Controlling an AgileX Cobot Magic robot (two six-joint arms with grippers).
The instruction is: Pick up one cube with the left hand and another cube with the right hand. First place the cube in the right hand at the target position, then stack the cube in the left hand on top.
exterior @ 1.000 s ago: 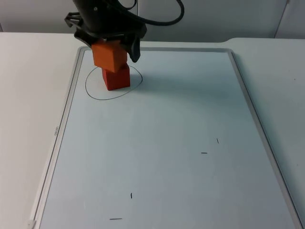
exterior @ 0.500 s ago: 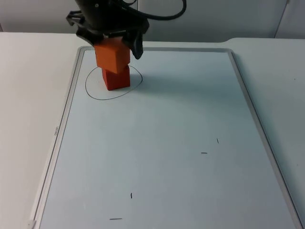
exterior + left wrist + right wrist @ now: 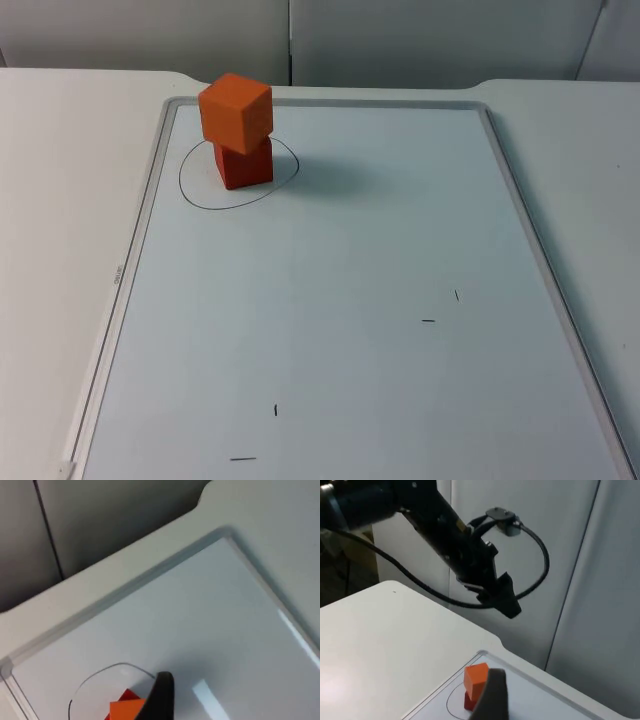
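Note:
An orange cube (image 3: 235,111) stands on a red cube (image 3: 244,165), turned a little against it, inside the drawn oval (image 3: 195,195) at the whiteboard's far left corner. Nothing touches the stack. My left gripper (image 3: 504,600) hangs high in the air above and behind the stack, open and with nothing in it. In its own wrist view one black fingertip (image 3: 161,695) shows beside the orange cube (image 3: 127,711), far above it. My right gripper (image 3: 492,695) is also raised and looks down from a distance on the orange cube (image 3: 476,677) and the red cube (image 3: 468,701).
The whiteboard (image 3: 340,300) with its grey frame (image 3: 135,240) lies on the white table; a few short pen marks (image 3: 428,320) are on it. The grey partition wall (image 3: 400,30) stands behind.
The left gripper, which stood around the orange cube, has let it go and lifted up out of the top view. The orange cube stays on the red one.

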